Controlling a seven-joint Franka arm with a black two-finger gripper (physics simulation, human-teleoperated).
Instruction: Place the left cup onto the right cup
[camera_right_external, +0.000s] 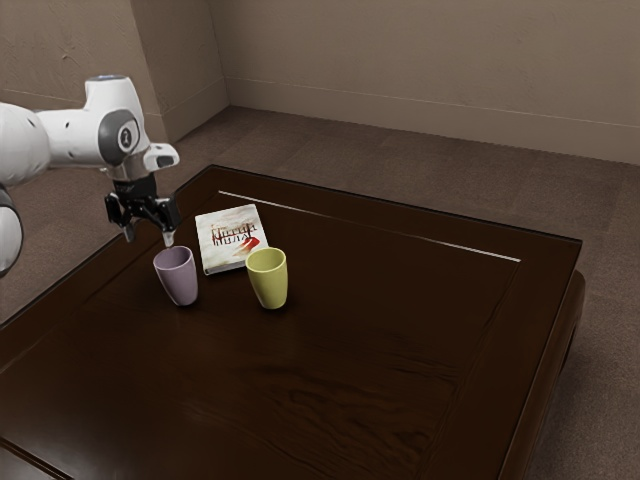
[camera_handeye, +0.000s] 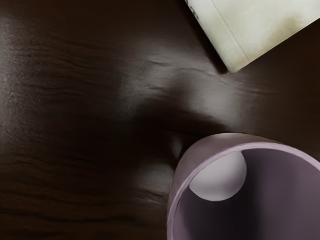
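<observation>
Gripper (camera_right_external: 148, 234), jaws apart & empty, hovering just above purple cup (camera_right_external: 176, 275); upright at exterior view's left, near yellow cup (camera_right_external: 267, 277) & book (camera_right_external: 230, 237). Prob. light, rigid, slick-walled; best pinched across rim.
</observation>
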